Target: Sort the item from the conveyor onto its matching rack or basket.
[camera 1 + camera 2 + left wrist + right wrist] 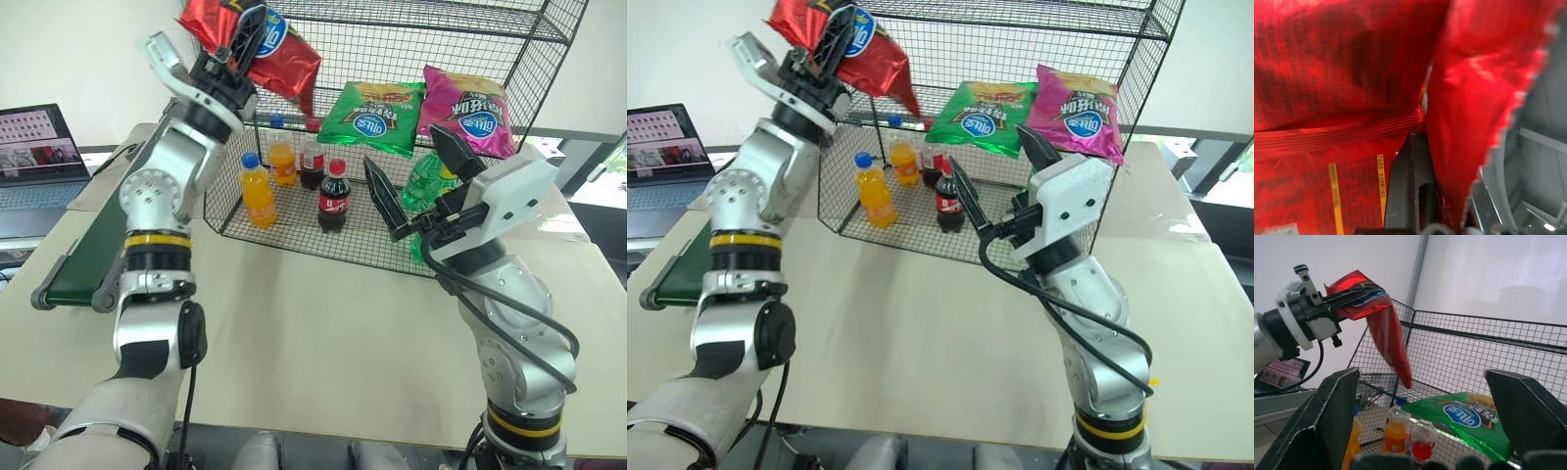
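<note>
Two black fingers of the left end effector (247, 34) pinch the crinkly red chips bag (290, 61) at upper left, beside the black wire rack (529, 49). Carry it rightward over the shelf holding the green bag (372, 117), then release. Right end effector (416, 186) gapes empty.

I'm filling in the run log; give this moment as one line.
left gripper: shut on red chip bag, raised beside wire rack | right gripper: open, holding nothing | green chip bag, magenta chip bag: on shelf
</note>
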Available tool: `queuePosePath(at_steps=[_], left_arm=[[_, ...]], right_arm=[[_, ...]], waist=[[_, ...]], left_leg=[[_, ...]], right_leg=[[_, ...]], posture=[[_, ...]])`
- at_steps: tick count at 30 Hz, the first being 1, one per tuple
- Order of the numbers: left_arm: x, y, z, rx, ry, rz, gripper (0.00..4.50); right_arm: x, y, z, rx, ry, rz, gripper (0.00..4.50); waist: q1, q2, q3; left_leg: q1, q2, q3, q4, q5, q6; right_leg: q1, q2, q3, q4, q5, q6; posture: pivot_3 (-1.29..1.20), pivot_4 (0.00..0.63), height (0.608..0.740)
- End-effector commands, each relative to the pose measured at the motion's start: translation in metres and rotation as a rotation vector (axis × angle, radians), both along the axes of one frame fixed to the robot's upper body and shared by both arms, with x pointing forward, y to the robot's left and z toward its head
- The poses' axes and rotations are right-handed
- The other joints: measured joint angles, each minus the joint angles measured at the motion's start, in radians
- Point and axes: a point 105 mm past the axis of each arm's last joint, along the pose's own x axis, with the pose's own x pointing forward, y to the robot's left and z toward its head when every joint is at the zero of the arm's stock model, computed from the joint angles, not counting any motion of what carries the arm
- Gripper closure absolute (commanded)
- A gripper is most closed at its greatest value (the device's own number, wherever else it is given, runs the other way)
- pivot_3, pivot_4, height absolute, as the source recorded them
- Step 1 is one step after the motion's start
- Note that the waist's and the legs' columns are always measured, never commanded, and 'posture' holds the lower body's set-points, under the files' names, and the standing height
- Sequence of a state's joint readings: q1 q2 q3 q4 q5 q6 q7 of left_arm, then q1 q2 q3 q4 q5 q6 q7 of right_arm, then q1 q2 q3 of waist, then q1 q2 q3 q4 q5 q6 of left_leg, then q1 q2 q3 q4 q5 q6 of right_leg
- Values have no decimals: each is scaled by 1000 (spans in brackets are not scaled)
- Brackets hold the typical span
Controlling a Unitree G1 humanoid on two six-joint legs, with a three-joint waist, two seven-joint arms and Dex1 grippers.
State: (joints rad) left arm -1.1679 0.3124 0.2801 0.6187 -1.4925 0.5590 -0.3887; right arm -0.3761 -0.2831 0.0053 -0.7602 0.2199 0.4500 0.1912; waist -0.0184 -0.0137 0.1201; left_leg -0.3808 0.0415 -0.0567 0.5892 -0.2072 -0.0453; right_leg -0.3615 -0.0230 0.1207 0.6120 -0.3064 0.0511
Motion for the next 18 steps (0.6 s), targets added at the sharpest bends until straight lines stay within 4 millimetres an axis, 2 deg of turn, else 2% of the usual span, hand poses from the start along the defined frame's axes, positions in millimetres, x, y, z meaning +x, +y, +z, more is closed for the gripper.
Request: queuePosePath(at_steps=[1,3,6,11,18], left_arm=[[18,10,-14,-46,51,58,4459],[30,15,-35,-66,146,94,4459],[38,21,-50,-76,229,134,4459],[41,19,-58,-40,291,178,4459],[58,19,-62,-48,412,297,4459]], right_arm=[[-12,-2,11,10,-51,-17,0],[-12,-3,10,10,-47,-25,0],[-13,-4,10,10,-40,-30,0],[-9,-2,10,9,-24,-17,0],[-2,1,5,7,21,-24,0]], waist=[[-3,0,0],[-4,1,0],[-2,0,0],[5,0,0],[6,0,0]], left_leg=[[0,0,0,0,0,0],[0,0,0,0,0,0],[-3,0,0,0,0,1],[-5,0,0,1,1,1],[-4,0,-1,1,2,1]], right_leg=[[0,0,0,0,0,0],[0,0,0,1,0,0],[-2,0,0,1,0,1],[-4,0,0,1,2,2],[-3,-1,0,2,3,2]], posture=[[0,150,738],[0,150,738],[0,150,738],[0,150,738],[0,150,738]])
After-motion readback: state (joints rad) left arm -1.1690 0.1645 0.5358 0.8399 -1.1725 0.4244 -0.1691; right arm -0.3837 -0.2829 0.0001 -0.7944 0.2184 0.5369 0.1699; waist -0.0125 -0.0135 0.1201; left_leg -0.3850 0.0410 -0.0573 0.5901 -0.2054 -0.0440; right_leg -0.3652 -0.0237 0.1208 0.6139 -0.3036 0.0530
